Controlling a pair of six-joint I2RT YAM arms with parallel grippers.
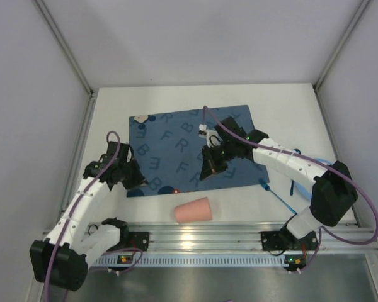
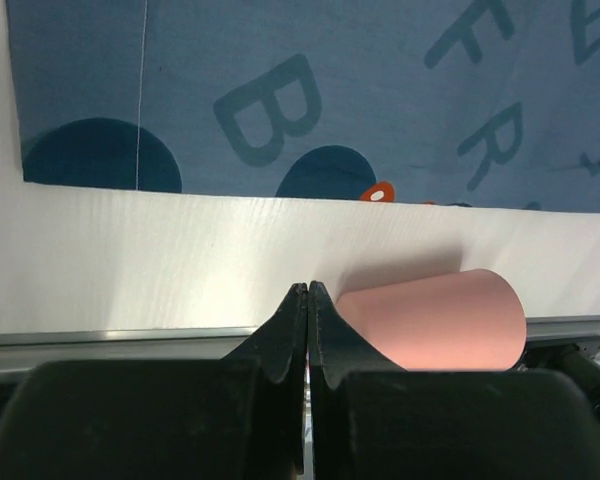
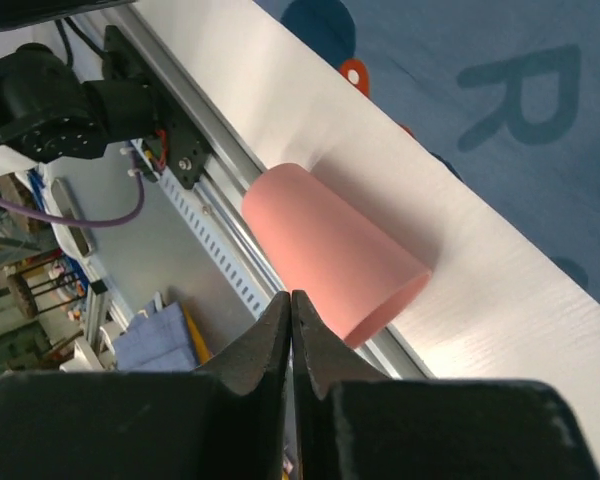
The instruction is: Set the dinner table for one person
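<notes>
Top view first: the dinner table (image 1: 283, 113), the big white tabletop, fills the middle of the frame from the walls at the top down to the metal rail (image 1: 239, 231) near the bottom. A dark blue placemat (image 1: 183, 135) with letters printed on it lies flat in the centre.

The pink cup (image 1: 193, 211) is tipped on its side at lower centre, on bare white table between the mat's bottom edge and the rail. It isn't touching the mat.

The left gripper (image 2: 308, 290) is fully closed, fingers pressed together with nothing between them. In its wrist view the cup sits just right of the fingertips (close, but I can't see any contact). In the top view that arm is over the mat's lower left corner.

The right gripper (image 3: 291, 296) is also clamped on nothing. It hangs over the middle of the mat, and its own camera shows the cup just past the fingertips.

Other bits: there's a thin blue stick-like item (image 1: 274, 190) on the table right of the mat's lower right corner, too small to identify. A small white thing (image 1: 141, 117) is at the mat's upper left corner.
</notes>
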